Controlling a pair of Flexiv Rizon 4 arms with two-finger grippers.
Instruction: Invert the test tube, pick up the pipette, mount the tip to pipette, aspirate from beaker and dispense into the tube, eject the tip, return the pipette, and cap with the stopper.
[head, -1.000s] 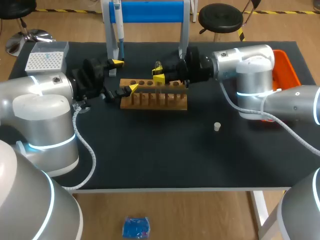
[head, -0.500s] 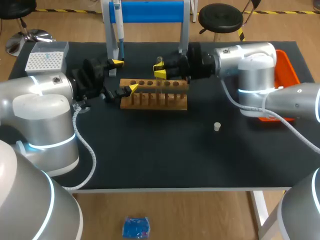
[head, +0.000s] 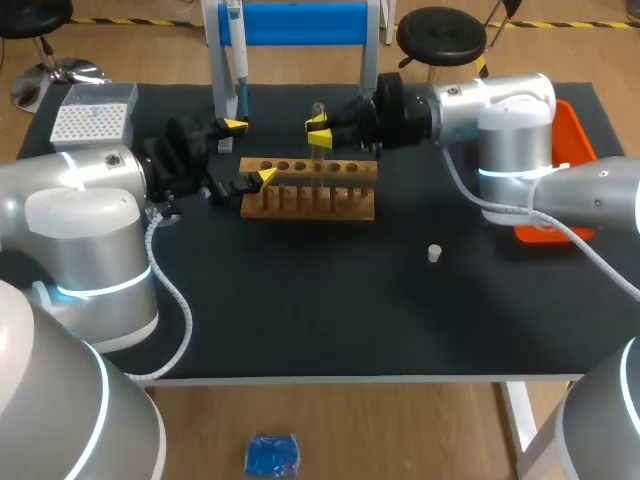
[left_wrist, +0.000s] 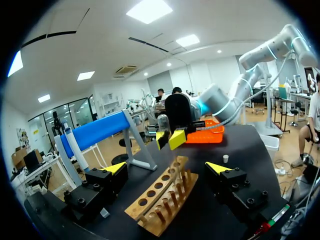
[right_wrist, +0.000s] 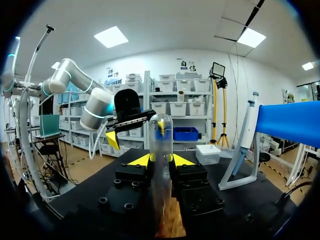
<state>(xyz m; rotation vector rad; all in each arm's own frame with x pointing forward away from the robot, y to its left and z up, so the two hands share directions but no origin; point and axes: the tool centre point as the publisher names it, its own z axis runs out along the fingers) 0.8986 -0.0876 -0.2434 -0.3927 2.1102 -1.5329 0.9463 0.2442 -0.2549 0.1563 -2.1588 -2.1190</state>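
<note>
My right gripper is shut on a clear test tube, held upright with its lower part still in the wooden rack. In the right wrist view the tube stands between the yellow tips with its rounded end up. My left gripper stands wide open at the rack's left end, holding nothing; its wrist view looks along the rack toward the right gripper and tube. The pipette hangs on its blue stand. A small white stopper lies on the mat.
A white tip box sits at the far left corner. An orange tray lies at the right edge, behind my right arm. The blue stand's legs rise just behind the rack.
My right gripper has lifted the test tube partway out of the rack and drawn slightly toward the far side. The left arm has not moved.
</note>
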